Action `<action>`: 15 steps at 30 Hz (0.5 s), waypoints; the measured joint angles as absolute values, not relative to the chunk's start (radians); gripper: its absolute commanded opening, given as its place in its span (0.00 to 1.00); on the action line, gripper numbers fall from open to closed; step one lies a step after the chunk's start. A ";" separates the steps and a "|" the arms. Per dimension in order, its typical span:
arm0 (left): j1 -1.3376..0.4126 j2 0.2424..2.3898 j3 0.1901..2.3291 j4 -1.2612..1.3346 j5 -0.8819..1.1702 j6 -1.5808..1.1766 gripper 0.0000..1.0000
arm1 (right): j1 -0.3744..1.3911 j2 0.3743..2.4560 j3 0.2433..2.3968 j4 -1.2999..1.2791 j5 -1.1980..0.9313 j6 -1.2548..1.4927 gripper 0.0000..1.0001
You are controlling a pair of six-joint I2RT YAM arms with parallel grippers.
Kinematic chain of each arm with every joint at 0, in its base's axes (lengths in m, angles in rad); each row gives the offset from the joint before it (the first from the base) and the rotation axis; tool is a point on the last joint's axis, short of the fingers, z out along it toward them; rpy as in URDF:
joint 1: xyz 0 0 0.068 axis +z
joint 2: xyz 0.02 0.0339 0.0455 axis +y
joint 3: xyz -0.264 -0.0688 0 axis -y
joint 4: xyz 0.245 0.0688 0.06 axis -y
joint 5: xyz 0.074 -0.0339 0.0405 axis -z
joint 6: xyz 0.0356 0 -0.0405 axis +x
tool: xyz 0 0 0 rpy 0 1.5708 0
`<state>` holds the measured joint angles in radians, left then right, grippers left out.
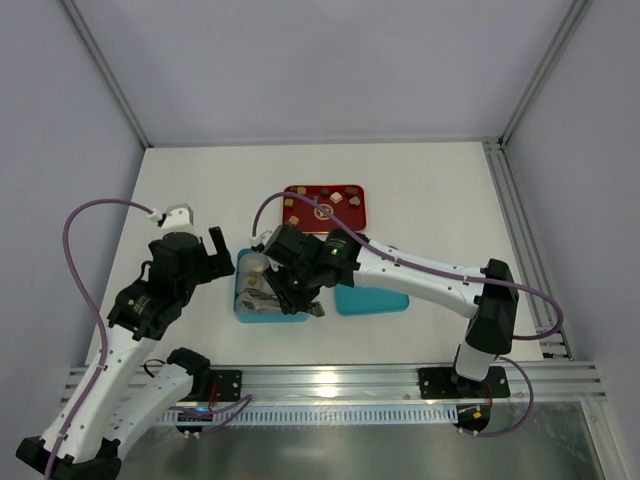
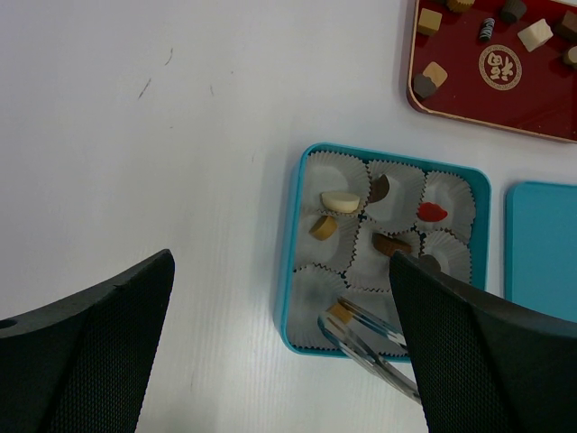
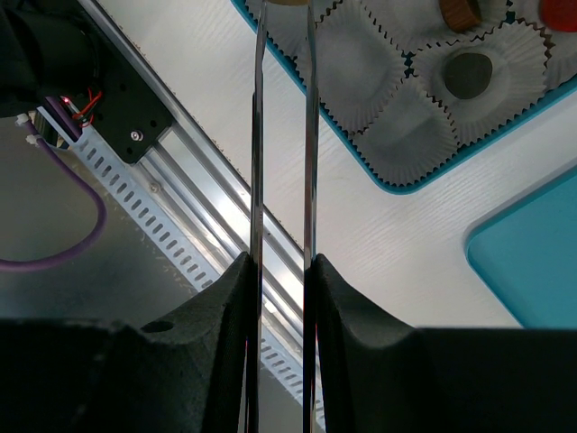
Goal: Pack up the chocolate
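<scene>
Chocolate piece (image 2: pixel 340 313): tan, pinched between right gripper's tweezer tips above near-left paper cup (image 2: pixel 315 290).
Teal box (image 2: pixel 294 262): toward tabletop's near edge.
Left gripper (image 2: pixel 281 271): fingers apart, empty.
Likely step: placing; next, lower and release.

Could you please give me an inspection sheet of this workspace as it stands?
Surface: white table, faint scuff marks.
Job's things: teal box of paper cups, several holding chocolate; more on the red tray; teal lid beside the box.
Clutter: nothing seen.
Grippers: left gripper open, above the table by the box; right gripper shut on tweezers pinching a tan piece over a corner cup.
Cables: purple cables loop along both arms, off the box.
Surroundings: aluminium frame, plain grey walls.
</scene>
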<state>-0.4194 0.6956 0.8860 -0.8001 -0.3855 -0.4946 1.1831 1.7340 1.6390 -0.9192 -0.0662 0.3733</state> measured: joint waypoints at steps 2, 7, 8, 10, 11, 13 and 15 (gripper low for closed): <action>-0.419 0.695 0.886 -0.800 -0.385 -0.495 1.00 | 1.183 1.738 1.639 -0.918 -0.067 0.373 0.31; -0.419 0.695 0.886 -0.800 -0.385 -0.495 1.00 | 1.183 1.749 1.639 -0.911 -0.071 0.373 0.32; -0.419 0.695 0.886 -0.800 -0.385 -0.495 1.00 | 1.183 1.752 1.639 -0.910 -0.072 0.373 0.32; -0.419 0.695 0.886 -0.800 -0.385 -0.495 1.00 | 1.183 1.755 1.639 -0.909 -0.074 0.373 0.32; -0.419 0.695 0.886 -0.800 -0.385 -0.495 1.00 | 1.183 1.757 1.639 -0.908 -0.075 0.373 0.32; -0.419 0.695 0.886 -0.801 -0.385 -0.495 1.00 | 1.183 1.759 1.639 -0.908 -0.075 0.373 0.35; -0.419 0.695 0.886 -0.800 -0.385 -0.495 1.00 | 1.183 1.761 1.639 -0.906 -0.075 0.373 0.35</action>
